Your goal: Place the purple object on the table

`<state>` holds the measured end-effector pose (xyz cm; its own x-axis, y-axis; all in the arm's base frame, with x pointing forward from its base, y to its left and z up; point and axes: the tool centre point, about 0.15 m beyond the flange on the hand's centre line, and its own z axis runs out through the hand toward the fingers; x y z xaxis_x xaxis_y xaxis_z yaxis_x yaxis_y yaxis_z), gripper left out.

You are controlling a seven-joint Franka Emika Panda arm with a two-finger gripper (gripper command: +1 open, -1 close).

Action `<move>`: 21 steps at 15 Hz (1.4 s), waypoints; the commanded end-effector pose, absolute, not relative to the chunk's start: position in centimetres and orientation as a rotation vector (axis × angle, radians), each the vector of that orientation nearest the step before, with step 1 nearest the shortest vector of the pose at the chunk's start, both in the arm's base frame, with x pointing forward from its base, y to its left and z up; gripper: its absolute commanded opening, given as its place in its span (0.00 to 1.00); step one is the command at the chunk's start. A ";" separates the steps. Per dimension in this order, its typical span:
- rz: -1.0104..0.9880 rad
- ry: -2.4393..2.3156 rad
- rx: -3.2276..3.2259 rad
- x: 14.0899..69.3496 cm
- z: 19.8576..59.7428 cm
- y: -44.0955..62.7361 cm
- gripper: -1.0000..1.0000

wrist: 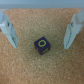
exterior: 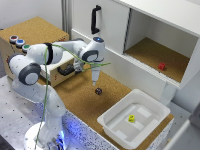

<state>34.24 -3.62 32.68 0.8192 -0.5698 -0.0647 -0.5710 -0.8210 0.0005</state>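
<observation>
Open cork counter [exterior: 82,97] all around the purple object [exterior: 98,91], nothing touching it. Tool [exterior: 94,81] directly above, fingers [wrist: 7,31] spread wide to either side, bare cork between each and the piece. White tub [exterior: 134,118] nearby toward the exterior view's right. Wooden box [exterior: 30,37] and white cabinet [exterior: 150,35] behind, closing off that side.

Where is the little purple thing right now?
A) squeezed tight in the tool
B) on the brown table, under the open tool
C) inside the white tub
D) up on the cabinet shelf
B: the purple object lies on the cork table, with the tool open above it and its fingers apart on either side, not touching it.
</observation>
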 end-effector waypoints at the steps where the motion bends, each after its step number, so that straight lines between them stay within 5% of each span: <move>1: 0.279 0.796 -3.068 35.7 33.1 -3.1 1.00; 7: 0.279 0.796 -3.068 35.7 33.1 -3.1 1.00; 17: -0.247 0.560 -3.353 32.9 33.7 -2.2 1.00; 21: -0.236 0.347 -3.262 32.9 31.7 -2.4 1.00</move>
